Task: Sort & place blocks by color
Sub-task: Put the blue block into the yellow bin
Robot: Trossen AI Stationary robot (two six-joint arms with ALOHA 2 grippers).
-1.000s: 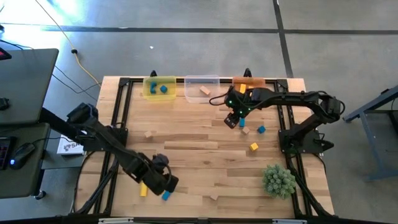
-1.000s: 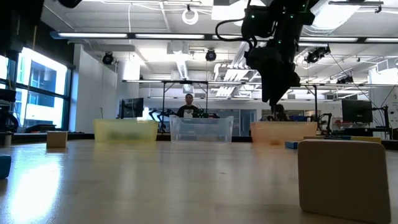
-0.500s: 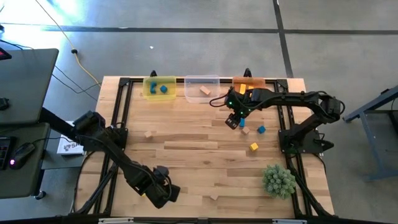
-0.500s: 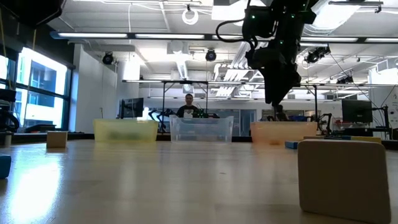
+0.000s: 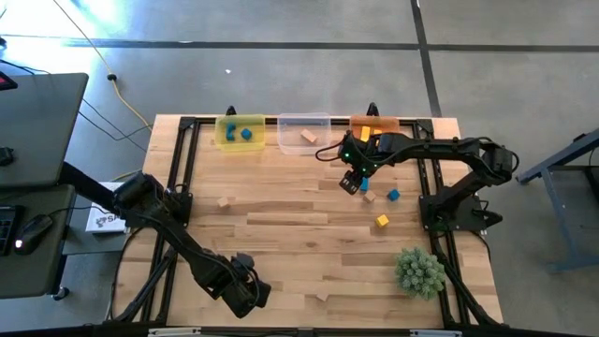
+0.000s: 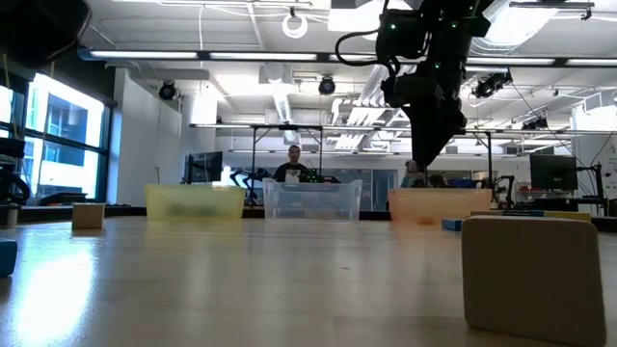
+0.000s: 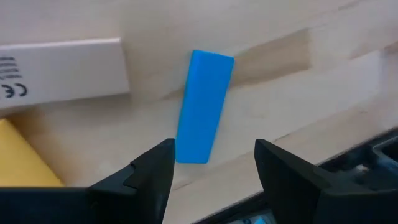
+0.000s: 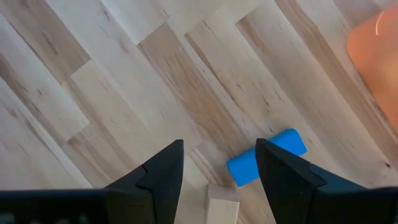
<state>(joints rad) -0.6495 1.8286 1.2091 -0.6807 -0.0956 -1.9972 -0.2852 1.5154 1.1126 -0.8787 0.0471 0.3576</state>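
Note:
A blue bar block [image 7: 204, 107] lies flat on the table near its near-left corner, with a yellow block [image 7: 25, 155] beside it. My left gripper [image 7: 211, 165] hangs open just above the bar's near end, one finger on each side, touching nothing; in the high view the left gripper [image 5: 243, 290] hides both blocks. My right gripper [image 5: 354, 180] hovers open over the far right of the table, above a blue block [image 8: 267, 157] and a tan block [image 8: 222, 202]. More blocks lie loose: tan [image 5: 225, 201], blue [image 5: 392, 195], yellow [image 5: 382, 221], tan [image 5: 323, 296].
Along the far edge stand a yellow bin [image 5: 240, 131] holding blue blocks, a clear bin [image 5: 303, 133] holding a tan one, and an orange bin [image 5: 374, 124]. A spiky green plant ball [image 5: 418, 271] sits near right. A tan printed block [image 7: 62, 62] lies by the blue bar.
My left gripper has moved down and toward the table's near edge, rolling a little, and now stands over the blue bar and yellow block, hiding them in the high view. Its fingers have stayed open.

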